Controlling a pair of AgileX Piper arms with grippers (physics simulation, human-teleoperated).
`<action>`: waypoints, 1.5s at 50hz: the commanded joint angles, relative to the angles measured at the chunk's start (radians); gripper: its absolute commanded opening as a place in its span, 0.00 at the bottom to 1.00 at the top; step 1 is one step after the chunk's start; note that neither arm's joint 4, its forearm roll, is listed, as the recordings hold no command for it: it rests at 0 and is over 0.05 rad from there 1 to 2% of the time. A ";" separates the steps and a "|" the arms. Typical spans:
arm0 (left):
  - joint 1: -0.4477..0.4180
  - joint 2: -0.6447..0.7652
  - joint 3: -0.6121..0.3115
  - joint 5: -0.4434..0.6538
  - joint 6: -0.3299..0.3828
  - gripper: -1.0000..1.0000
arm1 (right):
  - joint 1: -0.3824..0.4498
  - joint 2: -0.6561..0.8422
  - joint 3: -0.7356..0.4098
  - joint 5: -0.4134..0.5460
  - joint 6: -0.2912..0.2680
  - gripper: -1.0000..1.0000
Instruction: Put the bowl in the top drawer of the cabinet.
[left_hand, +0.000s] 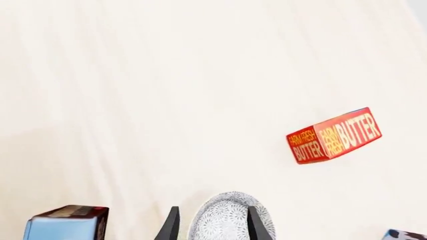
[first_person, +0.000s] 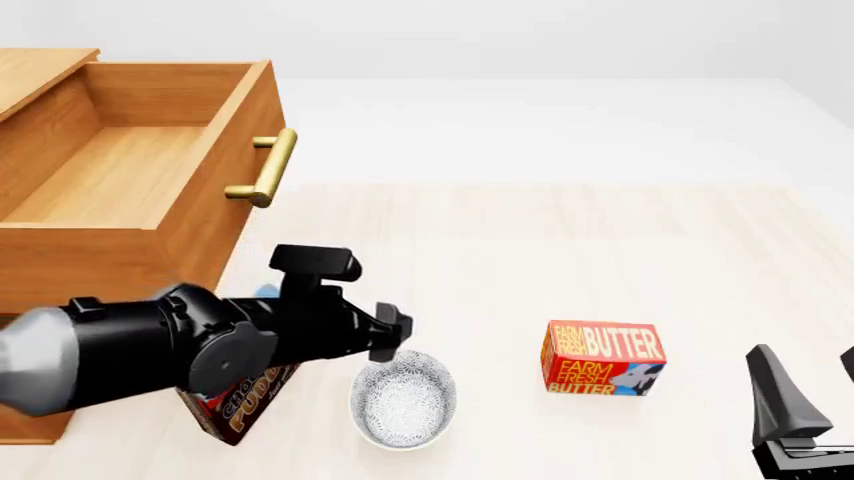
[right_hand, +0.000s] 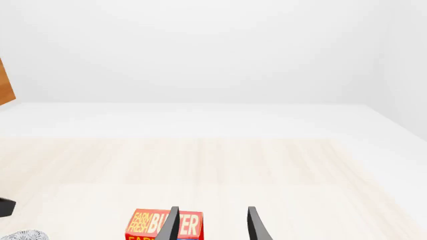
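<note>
Near the front edge of the table (first_person: 587, 240), the bowl (first_person: 403, 402) is seen resting upright on the pale wood, with the left gripper (left_hand: 212, 227) brought down over it. From the left wrist view, the two dark fingers (left_hand: 171, 226) are spread apart with the bowl's rim lying between them; whether they already press on it cannot be told, but the bowl does not look lifted. This straddling pose is judged to be the set-up for a pinch on the rim.

Up and to the left, the top drawer (first_person: 127, 165) of the cabinet (first_person: 80, 262) is pulled out, its box open to receive the bowl, and its brass handle (first_person: 263, 170) faces the table.

A butter box (first_person: 602, 358) is placed just right of the bowl, apart from it. A brown carton (first_person: 240, 408) stands close on the bowl's left, under the arm, so a straight lift is advised.

The right gripper (right_hand: 212, 225) is held back, its fingers parted and empty.
</note>
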 joint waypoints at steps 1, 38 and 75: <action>-0.001 0.031 0.006 -0.016 -0.005 1.00 | 0.000 0.000 0.000 0.000 0.000 1.00; 0.014 0.111 0.019 -0.045 -0.019 1.00 | 0.000 0.000 0.000 0.000 0.000 1.00; -0.019 0.199 0.040 -0.097 -0.087 1.00 | 0.000 0.000 0.000 0.000 0.000 1.00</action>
